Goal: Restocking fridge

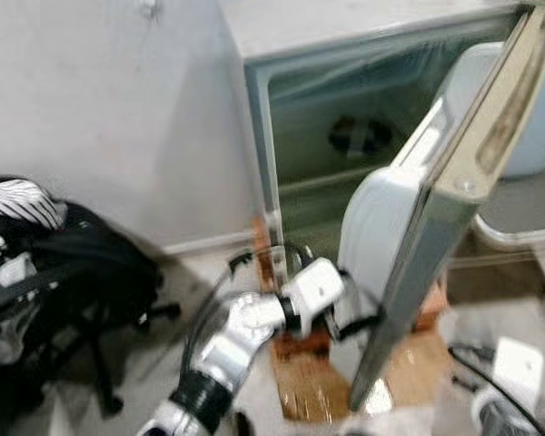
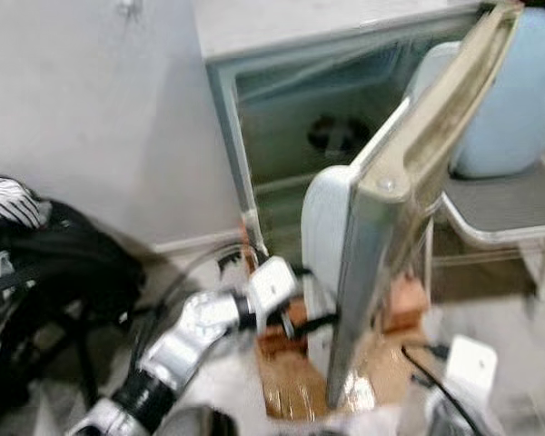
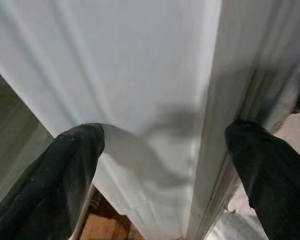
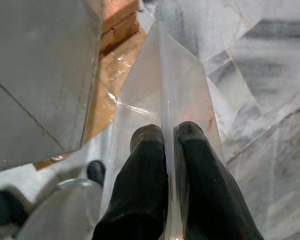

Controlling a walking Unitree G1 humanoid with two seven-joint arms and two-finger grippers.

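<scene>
Fridge [image 1: 345,109]: standing against the wall, door [image 1: 409,227] swung open | Left claw [image 3: 160,165]: fingers spread apart, straddling the door's edge | Right claw [image 4: 170,150]: fingers pressed together, clamping a clear plastic sheet [image 4: 162,90] above the marble floor [image 4: 270,75]

Lived-in room of a home, small fridge [image 1: 363,136] open against a plain wall at 12 o'clock, padded chair [image 1: 527,182] at 2 o'clock, black bags [image 1: 64,263] at 9 o'clock, marble-patterned floor [image 4: 270,100]
</scene>
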